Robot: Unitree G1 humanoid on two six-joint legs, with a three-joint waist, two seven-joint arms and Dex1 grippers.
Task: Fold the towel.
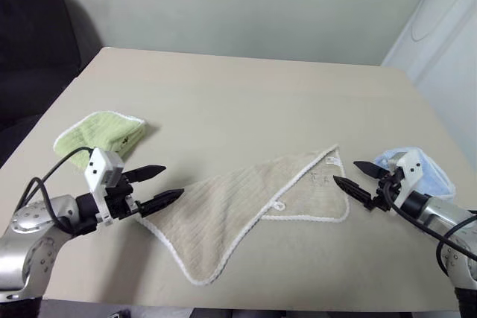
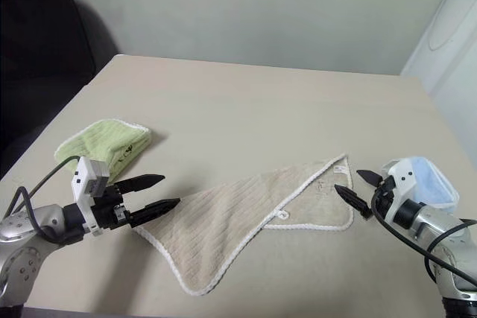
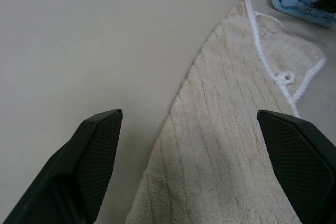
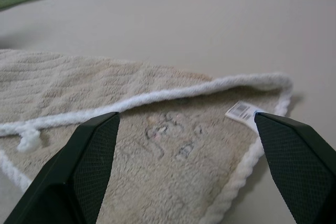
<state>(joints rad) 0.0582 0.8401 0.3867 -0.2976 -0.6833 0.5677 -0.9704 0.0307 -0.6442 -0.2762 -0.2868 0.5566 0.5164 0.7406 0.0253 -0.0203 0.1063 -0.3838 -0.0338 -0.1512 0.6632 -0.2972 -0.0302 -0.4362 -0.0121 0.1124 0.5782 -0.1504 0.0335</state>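
1. At the far left of the counter [image 1: 223, 87], a folded lime-green towel [image 1: 100, 133] is seen, well apart from the work. A risk is judged here: if the left arm swings wide during a fold, this cloth could be brushed and pushed.

2. Just to the right of it, the left gripper [image 1: 162, 185] is held with its two black fingers apart, and nothing is held between them. The fingertips are near the left corner of the towel [image 1: 246, 210]; whether the corner is touched cannot be told. If the fingers are closed too high or too early, only air or a few loops may be caught, and the corner may slip out when it is lifted.

3. On the middle of the counter the towel lies, partly folded along a slanted line, with the upper layer over a lower layer. A small white loop [image 1: 277, 204] is seen at the white edging. The layers are not aligned, so a further fold is likely to come out crooked. Both layers could also be pinched together by mistake.

4. At the right corner of the towel, the right gripper [image 1: 356, 176] is also spread wide and empty, close to the corner with the small label [image 4: 242, 110]. If one arm pulls before the other, the cloth may be dragged instead of folded.

5. Beside the right gripper, a light-blue towel [image 1: 428, 173] lies very near. It could be caught or swept aside by this arm.
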